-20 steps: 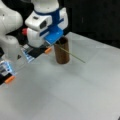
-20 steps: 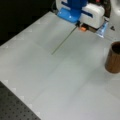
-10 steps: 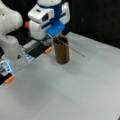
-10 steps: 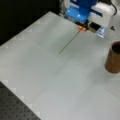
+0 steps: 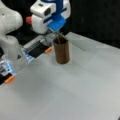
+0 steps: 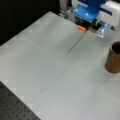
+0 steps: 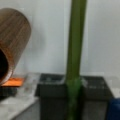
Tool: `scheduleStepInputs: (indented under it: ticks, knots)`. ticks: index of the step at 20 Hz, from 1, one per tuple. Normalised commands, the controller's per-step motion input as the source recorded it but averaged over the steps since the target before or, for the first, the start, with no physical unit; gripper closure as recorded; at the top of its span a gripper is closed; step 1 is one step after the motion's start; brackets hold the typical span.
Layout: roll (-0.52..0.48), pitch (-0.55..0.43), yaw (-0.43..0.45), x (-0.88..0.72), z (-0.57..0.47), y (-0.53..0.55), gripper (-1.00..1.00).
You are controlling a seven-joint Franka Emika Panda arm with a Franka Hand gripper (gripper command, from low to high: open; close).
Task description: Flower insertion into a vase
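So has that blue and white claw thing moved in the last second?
Yes. In a front view the gripper has drifted toward the view's right and slightly up, judged against the brown vase, which stayed put. It holds the green stem.

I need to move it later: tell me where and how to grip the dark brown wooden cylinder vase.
Grip the dark brown wooden cylinder vase across its straight side wall, probably coming in level from a front view's right: it stands upright on the white table, and the white and blue gripper with the thin green stem crowds its mouth.

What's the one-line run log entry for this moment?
gripper: shut on green stem | stem: outside vase, slanting above table | vase: upright, beside stem | insertion: not done
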Motion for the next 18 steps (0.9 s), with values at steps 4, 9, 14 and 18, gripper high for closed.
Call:
scheduleStepInputs:
  ticks: [4,9,14,18]
  knots:
    - [0.054,-0.153,0.008,-0.43,-0.11,0.18,1.0]
    - [0.023,-0.184,-0.017,-0.46,-0.14,0.27,1.0]
    - [-0.002,-0.176,-0.097,-0.43,-0.15,0.39,1.0]
    - [0.02,-0.163,-0.154,-0.39,-0.12,0.37,1.0]
